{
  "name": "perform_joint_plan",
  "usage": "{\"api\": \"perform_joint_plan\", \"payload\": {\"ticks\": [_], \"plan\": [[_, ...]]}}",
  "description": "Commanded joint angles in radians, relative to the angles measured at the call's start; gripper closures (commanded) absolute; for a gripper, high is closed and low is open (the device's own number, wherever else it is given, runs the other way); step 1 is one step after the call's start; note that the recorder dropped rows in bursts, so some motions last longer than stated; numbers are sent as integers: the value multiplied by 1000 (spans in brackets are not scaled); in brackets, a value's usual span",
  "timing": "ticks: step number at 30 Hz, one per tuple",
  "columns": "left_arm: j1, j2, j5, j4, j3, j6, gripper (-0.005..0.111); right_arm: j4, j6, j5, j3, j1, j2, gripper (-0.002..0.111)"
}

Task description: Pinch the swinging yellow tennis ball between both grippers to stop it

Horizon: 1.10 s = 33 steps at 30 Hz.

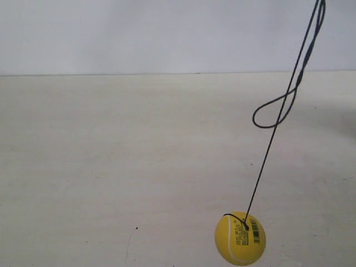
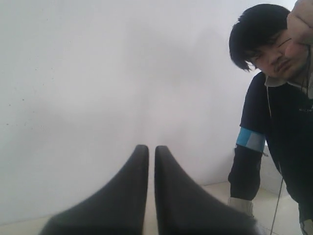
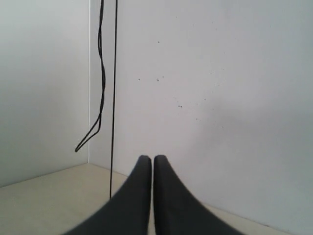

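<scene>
We saw the yellow tennis ball (image 1: pixel 240 238) hanging low at the exterior view's right, close above the pale surface (image 1: pixel 111 167). Whether it touched the surface, we could not tell. Its black barcode sticker (image 1: pixel 255 231) faced the camera beside a white seam. A thin dark string (image 1: pixel 272 144) ran from the top of the ball up and out of view, slanting toward the right, with a slack loop (image 1: pixel 255 118) partway up. A plain white wall (image 1: pixel 139 33) stood behind. Neither arm showed in that view.

In the left wrist view the left pincer (image 2: pixel 151 149) had its black jaws drawn almost together, only a narrow slit between them, and nothing held. Beyond it a person (image 2: pixel 279 122) in a dark jacket leaned in, with a raised hand (image 2: pixel 301 24) beside the face.

The right pincer (image 3: pixel 152 159) likewise had its jaws all but touching and gripped nothing. The string hung well beyond it, before a corner of the wall. The ball showed in neither wrist view.
</scene>
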<state>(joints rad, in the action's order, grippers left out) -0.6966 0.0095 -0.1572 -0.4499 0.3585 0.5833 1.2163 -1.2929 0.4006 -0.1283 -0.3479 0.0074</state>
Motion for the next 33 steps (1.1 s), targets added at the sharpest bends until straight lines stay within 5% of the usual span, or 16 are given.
{"api": "perform_joint_plan", "payload": {"ticks": [1,27,33], "plan": [[1,-9,-9,24,1,8,102,2,-4,8,-1,-2,-7,108],[-1,-9,-26,24,1,8,102,2,-7,19,-1,-2,-7,108],[145,-9,-24,24,1,8,102,2,-6,24,-1,-2,-7,108]]}}
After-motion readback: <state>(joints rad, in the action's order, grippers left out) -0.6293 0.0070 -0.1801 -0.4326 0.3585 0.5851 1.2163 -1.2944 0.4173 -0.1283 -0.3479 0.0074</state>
